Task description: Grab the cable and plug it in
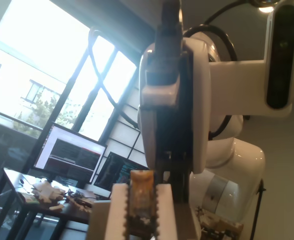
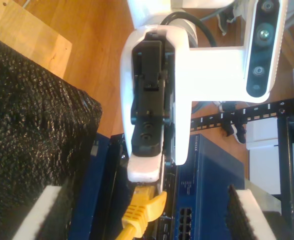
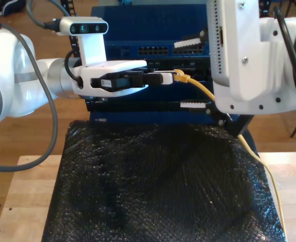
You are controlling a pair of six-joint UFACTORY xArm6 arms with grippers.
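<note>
My first gripper [image 3: 170, 78], jaws clamped on the thin yellow network cable [image 3: 204, 91], meets the blue network switch [image 3: 153, 48]; misalignment could jam the plug.

The cable [image 3: 204, 91] passes behind a white arm [image 3: 248, 55], its plug in plain view at my first gripper's fingertips.

A robotics lab or tech workspace, judging by the fittings: blue network switches [image 3: 153, 50] stacked in a black equipment rack [image 3: 198, 106]; two lit monitors [image 1: 69, 155] on a cluttered desk [image 1: 47, 197] beside tall windows [image 1: 52, 75]; white robot arms [image 3: 17, 85] over a wooden workbench [image 3: 27, 191] topped with black padding [image 3: 158, 186]; wooden floor beyond.
</note>
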